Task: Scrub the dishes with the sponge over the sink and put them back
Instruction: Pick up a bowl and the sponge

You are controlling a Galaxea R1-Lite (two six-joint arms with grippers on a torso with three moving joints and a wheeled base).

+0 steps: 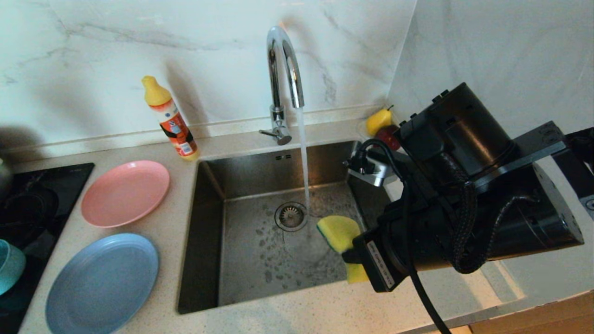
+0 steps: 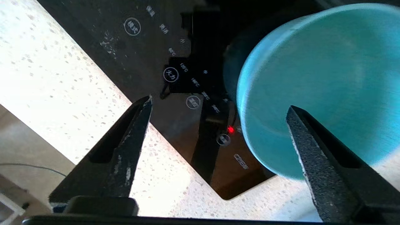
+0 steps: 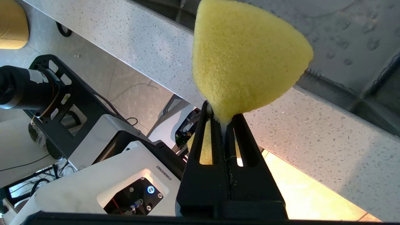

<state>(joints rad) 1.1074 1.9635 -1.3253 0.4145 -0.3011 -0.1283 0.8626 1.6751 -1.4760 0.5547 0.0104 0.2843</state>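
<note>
My right gripper (image 1: pixel 353 253) is shut on the yellow sponge (image 1: pixel 338 232), squeezing it at its middle above the sink's (image 1: pixel 260 260) front right part. In the right wrist view the sponge (image 3: pixel 247 59) bulges out beyond the right gripper (image 3: pixel 223 112). The pink plate (image 1: pixel 125 192) and the light-blue plate (image 1: pixel 102 283) lie on the counter left of the sink. The teal bowl (image 1: pixel 7 266) sits on the black cooktop at the left edge. My left gripper (image 2: pixel 220 103) is open above the cooktop's corner, one finger over the inside of the bowl (image 2: pixel 312 78); the bowl's near rim is between the fingers.
Water runs from the curved chrome tap (image 1: pixel 283 69) down next to the drain (image 1: pixel 291 215). An orange bottle with a yellow cap (image 1: pixel 169 118) stands behind the pink plate. A yellow pear (image 1: pixel 378 120) and a red fruit (image 1: pixel 387 137) sit in the back right corner. The cooktop (image 1: pixel 28 199) shows a red light (image 2: pixel 230 129).
</note>
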